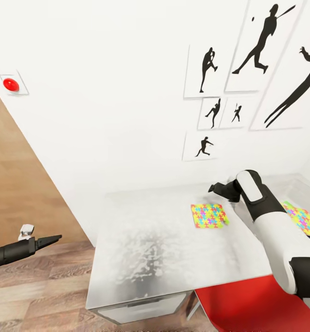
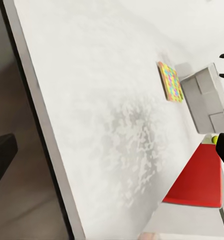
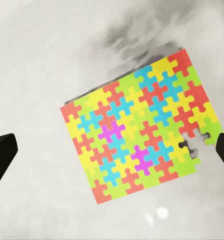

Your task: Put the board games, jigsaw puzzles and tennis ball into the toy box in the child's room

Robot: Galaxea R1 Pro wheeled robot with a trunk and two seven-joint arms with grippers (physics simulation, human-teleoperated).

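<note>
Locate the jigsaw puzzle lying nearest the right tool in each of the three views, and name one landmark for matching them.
Head view: the jigsaw puzzle lies flat on the table, just left of the right arm.
Left wrist view: the same puzzle is a small coloured slab beside the grey toy box.
Right wrist view: it lies large at centre, between the two dark fingertips, one piece missing near a corner.
Shared landmark: the mottled grey-white tabletop.

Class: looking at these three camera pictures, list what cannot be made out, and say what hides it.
- Second multicoloured jigsaw puzzle, head view: partly covered by the white right arm.
- Grey open toy box, left wrist view: contents not visible.
- Small yellow-green ball, left wrist view: mostly hidden behind a dark fingertip.
</note>
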